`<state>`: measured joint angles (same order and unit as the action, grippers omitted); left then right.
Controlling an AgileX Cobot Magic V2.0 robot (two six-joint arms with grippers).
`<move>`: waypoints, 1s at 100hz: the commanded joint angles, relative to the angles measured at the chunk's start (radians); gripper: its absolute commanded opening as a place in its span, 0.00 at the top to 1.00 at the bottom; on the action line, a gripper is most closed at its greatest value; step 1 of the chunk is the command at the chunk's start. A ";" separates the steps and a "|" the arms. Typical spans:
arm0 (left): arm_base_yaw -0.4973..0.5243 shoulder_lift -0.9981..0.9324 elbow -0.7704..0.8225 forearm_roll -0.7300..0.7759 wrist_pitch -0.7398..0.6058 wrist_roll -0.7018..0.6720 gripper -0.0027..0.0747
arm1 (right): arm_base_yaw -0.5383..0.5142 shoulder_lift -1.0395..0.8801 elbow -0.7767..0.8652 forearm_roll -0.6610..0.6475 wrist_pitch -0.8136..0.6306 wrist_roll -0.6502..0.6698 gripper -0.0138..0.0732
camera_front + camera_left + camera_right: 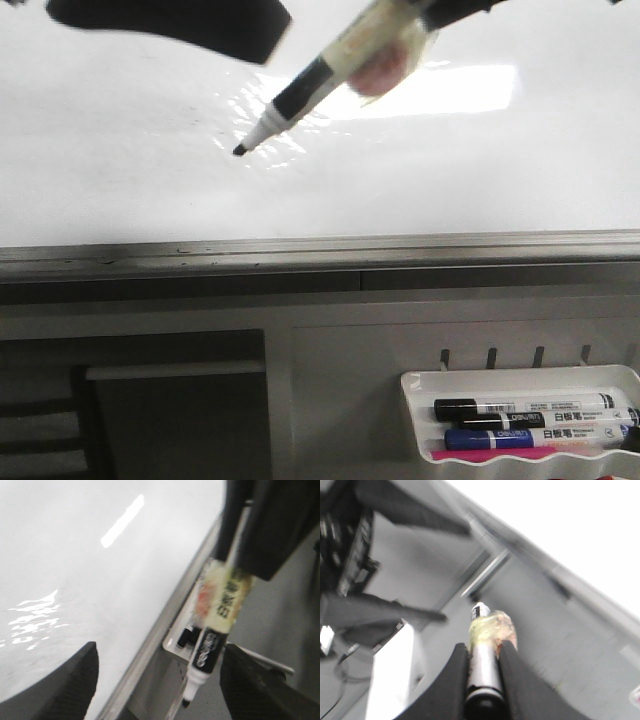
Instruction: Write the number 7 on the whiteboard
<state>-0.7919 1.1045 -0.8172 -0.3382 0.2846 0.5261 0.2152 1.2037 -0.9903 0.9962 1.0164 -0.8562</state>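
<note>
The whiteboard [120, 170] fills the upper part of the front view, glossy with a bright reflection and a wrinkled patch. The number 7 is not in view; no black line shows on the board. My right gripper [412, 24] reaches in from the top right, shut on a black-and-white marker [310, 92] wrapped in yellowish tape. The marker's dark tip [240, 150] points down-left at the wrinkled patch; whether it touches I cannot tell. The right wrist view shows the right gripper [484, 649] clamping the marker [482, 672]. My left gripper [200, 25] hovers at the top left, open and empty [160, 647].
A grey metal edge [320, 248] runs along the whiteboard's bottom. Below it at the right hangs a white tray [415, 385] holding black, blue and pink markers [530, 425]. In the left wrist view the held marker [215, 640] passes between the left fingers, untouched by them.
</note>
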 commanded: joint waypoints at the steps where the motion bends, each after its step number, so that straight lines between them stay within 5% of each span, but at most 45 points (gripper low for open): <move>1: 0.085 -0.064 -0.038 -0.090 -0.075 -0.013 0.29 | 0.001 -0.097 0.016 0.037 -0.125 -0.027 0.90; 29: 0.332 -0.171 0.020 -0.334 -0.106 -0.013 0.29 | 0.001 -0.311 0.209 0.048 -0.484 -0.063 0.90; 52: 0.381 -0.244 0.147 -0.433 -0.241 -0.013 0.29 | 0.001 -0.335 0.262 0.066 -0.615 -0.100 0.90; 100: 0.381 -0.265 0.178 -0.439 -0.285 -0.013 0.29 | 0.055 -0.107 0.259 0.799 -0.621 -0.797 0.90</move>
<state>-0.4123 0.8508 -0.6136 -0.7660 0.0725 0.5205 0.2632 1.0762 -0.6997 1.6371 0.3955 -1.5154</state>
